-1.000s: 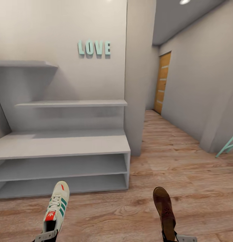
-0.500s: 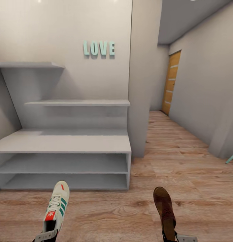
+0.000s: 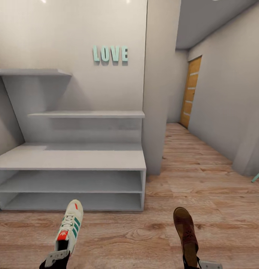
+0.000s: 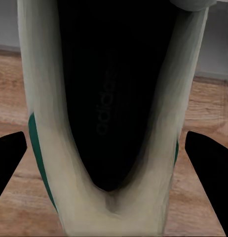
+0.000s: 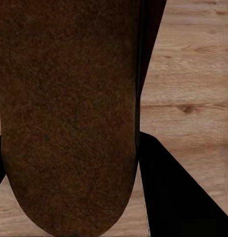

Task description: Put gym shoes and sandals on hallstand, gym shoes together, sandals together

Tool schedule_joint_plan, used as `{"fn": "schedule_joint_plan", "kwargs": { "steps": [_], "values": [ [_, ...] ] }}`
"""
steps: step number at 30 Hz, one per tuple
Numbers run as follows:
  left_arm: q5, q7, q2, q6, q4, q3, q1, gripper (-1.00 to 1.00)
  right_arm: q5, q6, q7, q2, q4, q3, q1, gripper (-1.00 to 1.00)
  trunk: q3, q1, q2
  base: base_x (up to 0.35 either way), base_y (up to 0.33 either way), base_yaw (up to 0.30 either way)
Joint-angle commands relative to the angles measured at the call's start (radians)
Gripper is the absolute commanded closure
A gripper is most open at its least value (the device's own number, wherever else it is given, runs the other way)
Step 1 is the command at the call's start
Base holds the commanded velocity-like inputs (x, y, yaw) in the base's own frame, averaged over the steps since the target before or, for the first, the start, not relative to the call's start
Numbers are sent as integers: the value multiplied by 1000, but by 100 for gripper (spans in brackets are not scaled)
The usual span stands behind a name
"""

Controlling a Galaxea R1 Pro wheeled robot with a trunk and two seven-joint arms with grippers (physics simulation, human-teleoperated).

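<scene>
A: Left gripper (image 3: 56, 259) is clamping one gym shoe (image 3: 69, 229) at the heel, toe aimed at the hallstand (image 3: 69, 160).

B: Right gripper (image 3: 198, 264) is gripping a sandal (image 3: 186, 233) above the corridor floor (image 3: 204, 194). Carrying step; next, probably closing in and reaching for a shelf.

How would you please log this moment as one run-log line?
left gripper: holds gym shoe | right gripper: holds sandal | hallstand: ahead, shelves bare | phase: carrying
</scene>
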Motion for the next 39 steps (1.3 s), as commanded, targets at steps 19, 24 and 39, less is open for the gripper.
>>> {"fn": "schedule_joint_plan", "kwargs": {
  "steps": [19,24,39],
  "values": [
    [-131,1,-94,892,-21,-101,-513,100,-7,-2,1,-33,-8,-17,-1,100,-1,0,0,0,0,0],
    [-131,1,-89,915,-22,-105,-516,100,-7,-2,2,-36,-9,-18,-1,100,-1,0,0,0,0,0],
    [-131,0,-76,921,-82,-103,-505,100,-9,-2,1,-34,-12,-18,-1,100,-7,7,-14,0,0,-151]
  ]
}}
